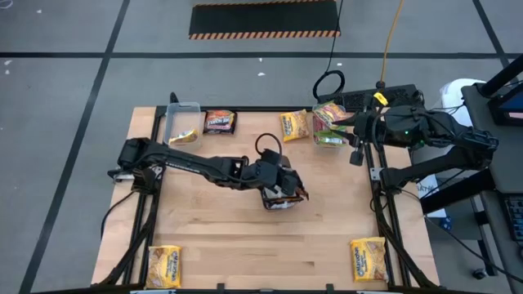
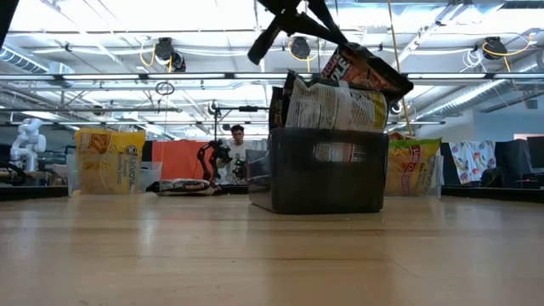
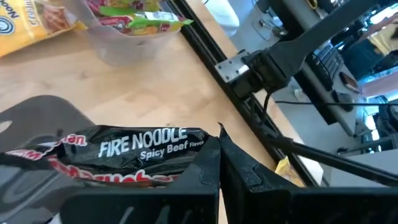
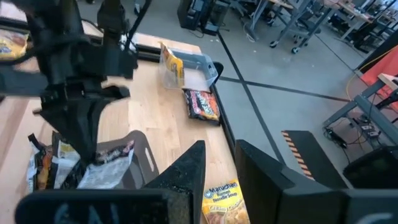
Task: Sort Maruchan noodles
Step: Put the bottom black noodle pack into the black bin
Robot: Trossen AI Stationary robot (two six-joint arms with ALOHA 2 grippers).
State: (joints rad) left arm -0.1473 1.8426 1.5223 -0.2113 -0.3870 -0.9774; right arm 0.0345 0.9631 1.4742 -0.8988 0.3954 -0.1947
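My left gripper (image 3: pixel 219 158) hangs over the dark grey tray (image 2: pixel 327 183) at the table's middle, shut on a dark "Fire Noodle" packet (image 3: pixel 137 146). Several Maruchan noodles packets (image 2: pixel 336 106) stand upright in that tray. My right gripper (image 4: pixel 221 171) waits open and raised at the table's far right, holding nothing. A dark packet (image 1: pixel 219 121) and a yellow one (image 1: pixel 294 124) lie flat at the far edge. Two more yellow packets (image 1: pixel 163 265) (image 1: pixel 368 257) lie at the near corners. My left gripper pinches the dark packet by one short end (image 3: pixel 210 140) between its two shut fingers. The fingers come slanting down from the table's left side. The packet is tilted (image 2: pixel 365 68) above the packets standing in the tray; whether its lower end touches them I cannot tell.
A clear tub (image 1: pixel 181 122) holding a yellow packet stands at the far left. Another clear tub (image 1: pixel 329 129) with green-edged packets stands at the far right, just before my right gripper. Bare wood lies between the tray and the near edge.
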